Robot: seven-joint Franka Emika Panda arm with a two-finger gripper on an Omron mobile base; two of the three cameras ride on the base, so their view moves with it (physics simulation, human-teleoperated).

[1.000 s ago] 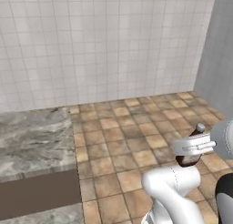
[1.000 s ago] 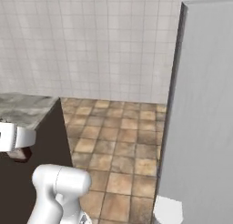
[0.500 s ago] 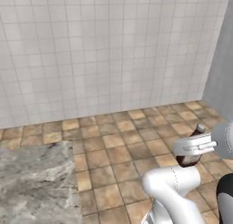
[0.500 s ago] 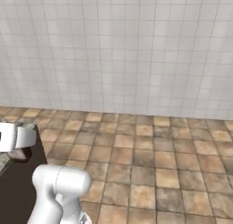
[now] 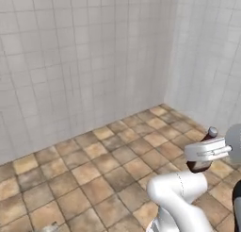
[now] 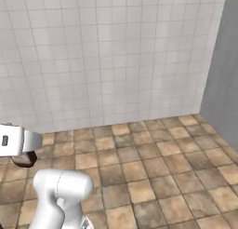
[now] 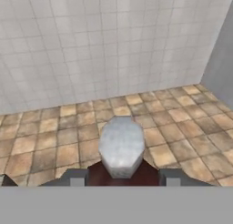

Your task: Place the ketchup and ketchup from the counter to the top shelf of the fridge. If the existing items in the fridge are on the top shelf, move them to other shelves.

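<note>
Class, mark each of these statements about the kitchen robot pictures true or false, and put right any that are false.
1. The gripper is closed on a ketchup bottle. True.
2. The floor is brown tile. True.
3. The held bottle has a bright green cap. False: in the hand view its cap is pale grey.
4. The wall ahead is bare brick. False: it is covered in pale square tiles.
5. The bottle is standing on the floor. False: it is held up off it.

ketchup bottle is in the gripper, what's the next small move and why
Probably keep turning the base toward the grey panel at the right while holding steady. The gripper is shut on the ketchup bottle, its cap showing between the fingers, and ahead are tiled wall and floor, with no shelf to reach for.
</note>
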